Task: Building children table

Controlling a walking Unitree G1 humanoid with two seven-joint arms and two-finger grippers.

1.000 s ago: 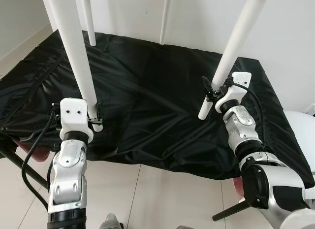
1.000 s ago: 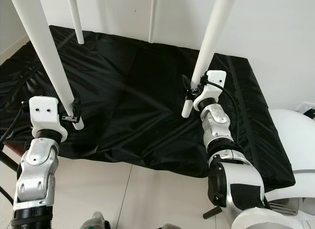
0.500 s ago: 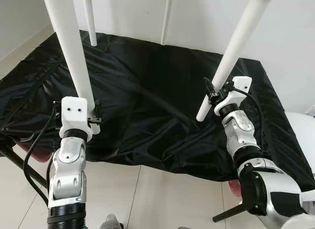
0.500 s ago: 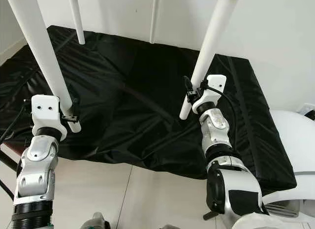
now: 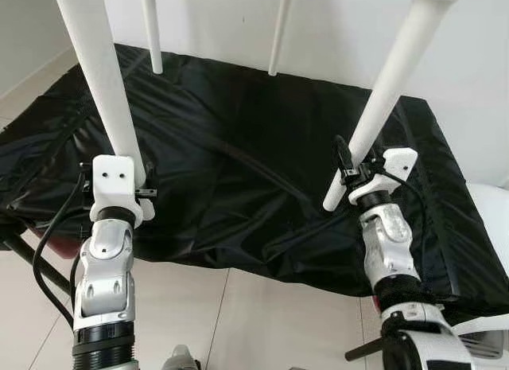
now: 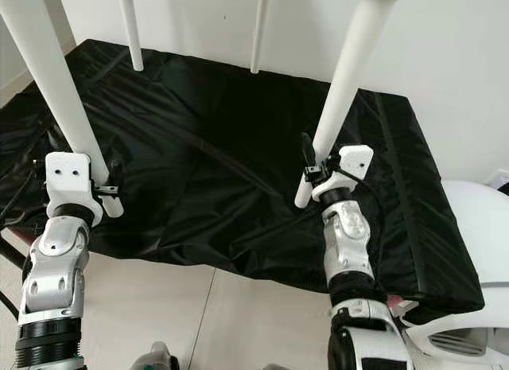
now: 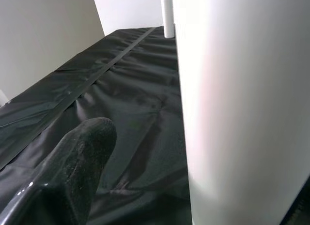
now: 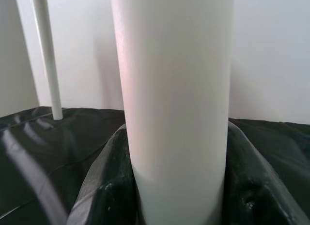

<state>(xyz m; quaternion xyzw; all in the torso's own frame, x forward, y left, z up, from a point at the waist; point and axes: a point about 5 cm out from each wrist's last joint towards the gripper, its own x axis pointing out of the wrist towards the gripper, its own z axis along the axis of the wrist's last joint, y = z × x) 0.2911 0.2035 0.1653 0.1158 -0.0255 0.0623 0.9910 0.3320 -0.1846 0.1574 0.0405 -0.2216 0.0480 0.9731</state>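
Four white legs of the children's table standing up over the black cover [image 5: 238, 155]: two thick near ones, two thin far ones at the upper edge of the frame. Apparently lifting or carrying the upright table by the near legs, so worth keeping both sides level and moving together, avoiding any twist between them, and watching that the free leg ends are not snagging the loose folds of cloth below.

Spreading across the middle of the frame, the wrinkled black cover, draped over some low piece of furniture; what lies beneath, not possible to tell.

Running from the upper left down to lower left of centre, the left near leg [image 5: 99, 83], leaning slightly. Running from the upper right down to right of centre, the right near leg [image 5: 386, 99], tilted more strongly, its lower end hanging just above the cloth.

Poking down at the top of the frame, the two far legs [image 5: 151, 32], thin and close to the wall.

Around the left near leg close to its lower end, the left pincer [image 5: 137, 185], fingers open, one black finger [image 7: 72, 167] lying beside the white tube in the wrist view.

Gripping the right near leg just above its tip, the right pincer [image 5: 350, 169], closed snugly, both dark pads [image 8: 104, 186] pressing the tube on either side.
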